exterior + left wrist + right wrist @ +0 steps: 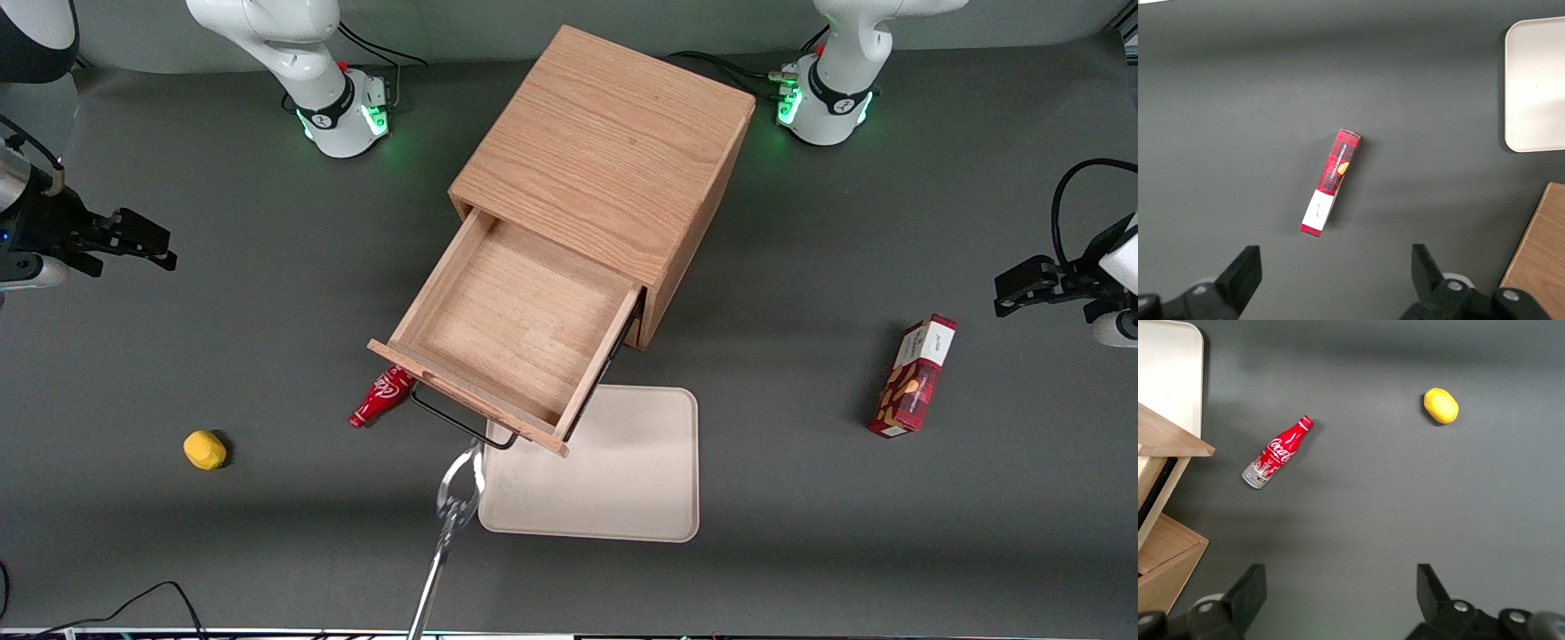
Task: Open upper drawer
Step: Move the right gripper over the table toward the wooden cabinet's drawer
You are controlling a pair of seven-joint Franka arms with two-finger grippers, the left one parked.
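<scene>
Lying nearest the front camera, a metal rod with a looped end (455,502) runs off frame. The upper drawer (511,333) stands pulled out of the cabinet (613,151), hiding part of a red bottle (380,397). The gripper (133,240) hangs well off toward the working arm's end, fingers apart.
</scene>
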